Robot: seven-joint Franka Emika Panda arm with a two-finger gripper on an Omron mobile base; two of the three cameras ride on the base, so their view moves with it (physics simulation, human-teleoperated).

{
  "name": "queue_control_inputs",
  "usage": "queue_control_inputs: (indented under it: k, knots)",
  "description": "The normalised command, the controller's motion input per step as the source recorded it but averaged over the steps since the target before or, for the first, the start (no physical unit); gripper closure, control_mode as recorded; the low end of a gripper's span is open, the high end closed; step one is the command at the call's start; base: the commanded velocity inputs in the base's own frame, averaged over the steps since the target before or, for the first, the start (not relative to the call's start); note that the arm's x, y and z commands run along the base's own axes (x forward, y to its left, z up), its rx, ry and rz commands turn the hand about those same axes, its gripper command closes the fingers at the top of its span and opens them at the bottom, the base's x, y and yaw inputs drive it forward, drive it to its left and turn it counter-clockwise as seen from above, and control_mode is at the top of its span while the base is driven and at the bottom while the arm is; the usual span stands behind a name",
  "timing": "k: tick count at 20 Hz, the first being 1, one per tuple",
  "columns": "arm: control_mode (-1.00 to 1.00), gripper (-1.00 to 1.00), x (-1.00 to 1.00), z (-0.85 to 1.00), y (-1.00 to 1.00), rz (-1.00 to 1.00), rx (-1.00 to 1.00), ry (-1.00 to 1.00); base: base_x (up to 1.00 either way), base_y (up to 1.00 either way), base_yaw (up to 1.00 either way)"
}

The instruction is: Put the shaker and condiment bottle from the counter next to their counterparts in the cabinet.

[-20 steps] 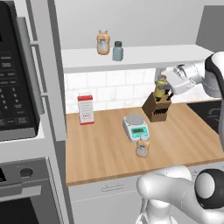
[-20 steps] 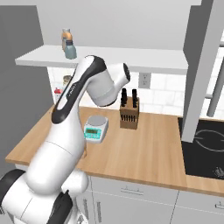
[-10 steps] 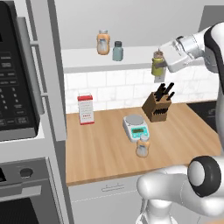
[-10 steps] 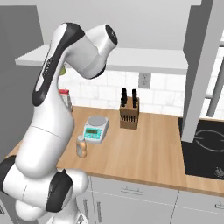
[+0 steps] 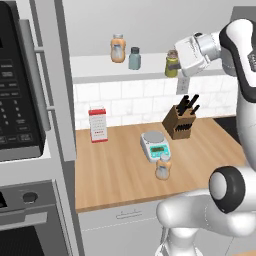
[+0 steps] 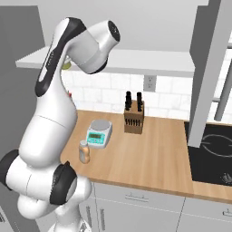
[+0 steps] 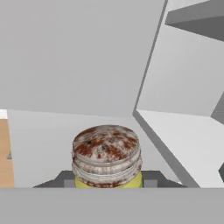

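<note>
Shaker [image 5: 171,64] clamped between gripper [image 5: 176,65] fingers, raised at cabinet [image 5: 150,75] shelf level, cap toward camera

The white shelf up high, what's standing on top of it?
On the cabinet stand a wider orange bottle and a grey-teal shaker. The gripper holds the shaker at the shelf's front edge.

white tile backsplash [image 5: 125,102], microwave [image 5: 20,85] (black)
</note>
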Motion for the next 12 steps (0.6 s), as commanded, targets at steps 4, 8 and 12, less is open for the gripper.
queue_control_inputs:
  k: [4,8,12]
  knots:
    - [-1.0,1.0,0.09,0.0,0.0,0.0,0.01,0.02,0.0,0.0,0.0]
    - [-1.0,1.0,0.28,-0.05,-0.04,0.0,0.14,0.17,0.0,0.0,0.0]
    - [-1.0,1.0,0.11,0.0,-0.01,0.0,0.09,0.07,0.0,0.0,0.0]
